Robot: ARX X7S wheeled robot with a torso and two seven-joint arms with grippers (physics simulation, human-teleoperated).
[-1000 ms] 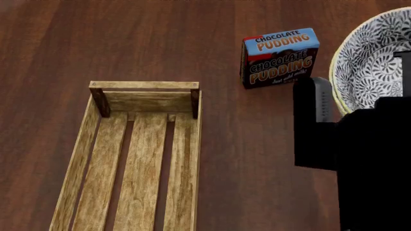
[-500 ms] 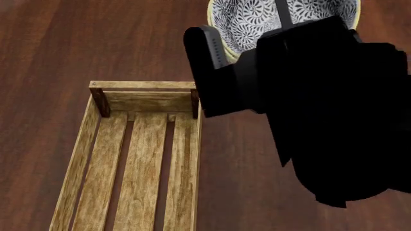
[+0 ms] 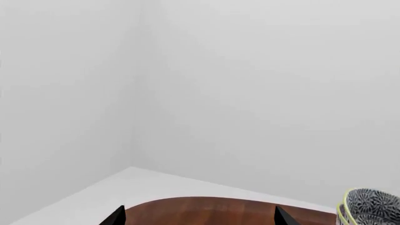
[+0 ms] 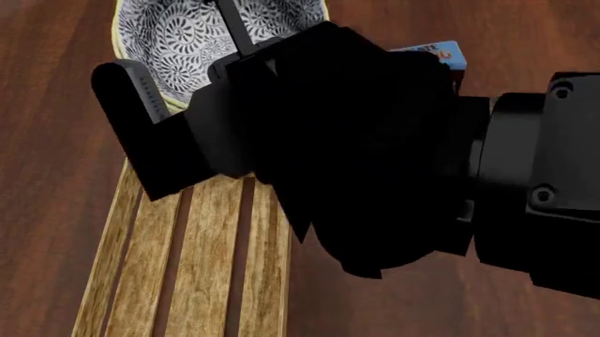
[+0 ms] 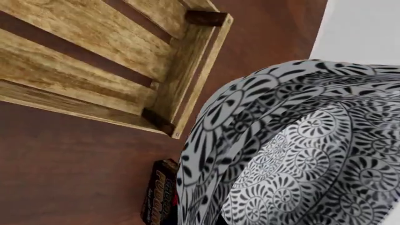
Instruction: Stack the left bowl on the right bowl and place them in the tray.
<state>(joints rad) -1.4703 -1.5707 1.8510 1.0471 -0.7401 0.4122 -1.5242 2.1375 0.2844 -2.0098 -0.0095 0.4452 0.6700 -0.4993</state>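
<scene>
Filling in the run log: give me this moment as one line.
right gripper: shut on patterned bowl, carried over tray far end | left gripper: open, idle | pudding box: on table beside tray

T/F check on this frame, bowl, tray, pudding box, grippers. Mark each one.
1. The patterned bowl is held by the right gripper, one finger inside. True.
2. The bowl sits flat on the tray slats. False: it hangs above the tray's far end.
3. The chocolate pudding box is inside the tray. False: it stands on the table, outside.
4. The visible tray slats are bare. True.
5. The left gripper holds a bowl. False: it is open, nothing between its fingertips.
</scene>
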